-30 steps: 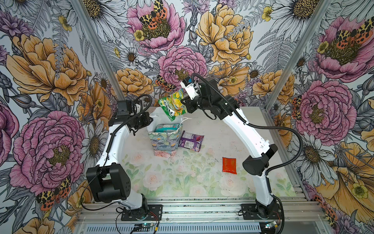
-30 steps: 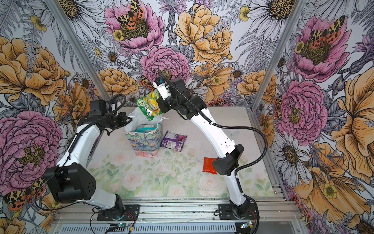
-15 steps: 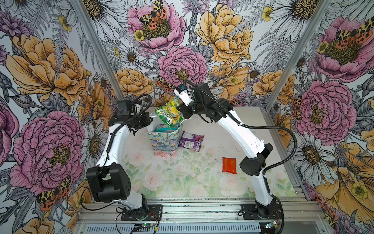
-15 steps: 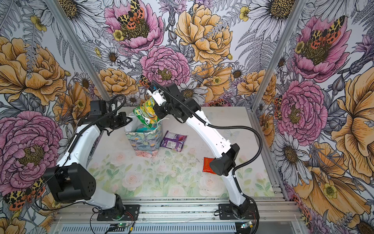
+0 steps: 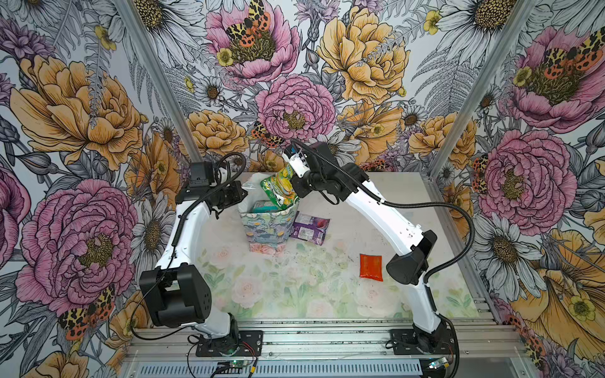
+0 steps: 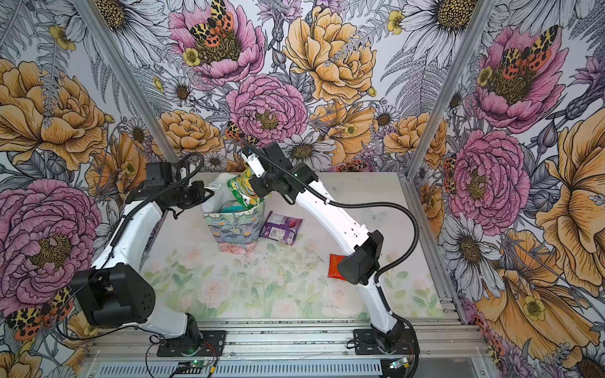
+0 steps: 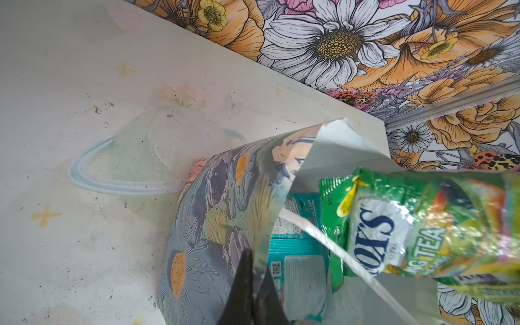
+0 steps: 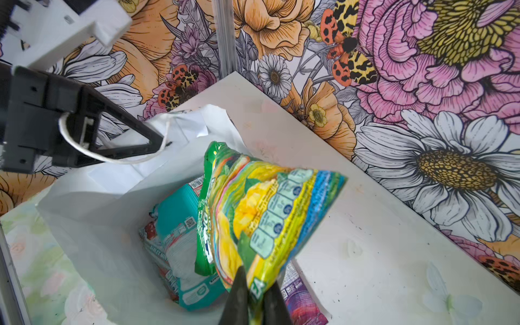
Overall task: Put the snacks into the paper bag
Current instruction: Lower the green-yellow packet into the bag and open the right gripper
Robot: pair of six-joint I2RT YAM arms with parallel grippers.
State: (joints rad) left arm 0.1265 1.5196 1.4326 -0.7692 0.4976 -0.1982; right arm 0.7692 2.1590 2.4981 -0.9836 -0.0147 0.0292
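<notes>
Pinching one corner of a green FOX'S packet (image 8: pixel 267 213), the right end effector (image 8: pixel 254 298) has its jaws narrowed onto the crinkled plastic and hangs the packet tilted over the open mouth of the paper bag (image 5: pixel 265 229), the packet's lower end dipping past the rim at the bag's 1 o'clock side in both top views. The left end effector (image 7: pixel 254 284) is closed tight on the bag's wall at about 10 o'clock, one finger outside on the painted print and one against the white inside. A thin white cord handle (image 8: pixel 84 152) loops across that end effector in the right wrist view. The bag stands upright on the bench (image 5: pixel 294 288), toward its 12 o'clock half. Inside it lies a teal packet (image 8: pixel 180 219), with a red-marked wrapper partly showing beneath. A purple packet (image 5: pixel 309 227) lies flat on the bench just beside the bag at its 3 o'clock. A red sachet (image 5: pixel 371 266) lies well apart, at roughly 4 o'clock from the bag, near the right arm's elbow.
</notes>
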